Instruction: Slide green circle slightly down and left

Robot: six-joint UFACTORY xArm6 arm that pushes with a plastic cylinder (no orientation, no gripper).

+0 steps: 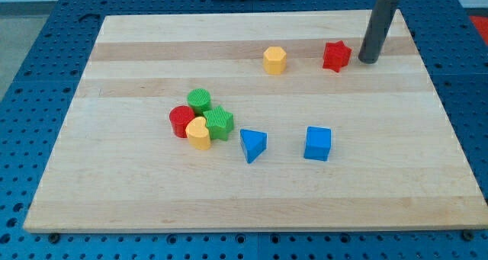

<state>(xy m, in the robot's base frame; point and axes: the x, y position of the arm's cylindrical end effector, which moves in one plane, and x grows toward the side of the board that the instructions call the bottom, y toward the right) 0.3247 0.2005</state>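
The green circle [200, 100] is a short green cylinder left of the board's middle. It tops a tight cluster, touching the red circle [181, 120] below-left and the green star-like block [219, 123] below-right. A yellow heart-like block [198, 133] sits at the cluster's bottom. My tip [367, 61] is at the view's upper right, just right of the red star [336, 56] and far from the green circle.
A yellow hexagon [275, 60] sits left of the red star. A blue triangle [253, 145] and a blue cube [318, 143] lie below the middle. The wooden board [427, 176] rests on a blue perforated table.
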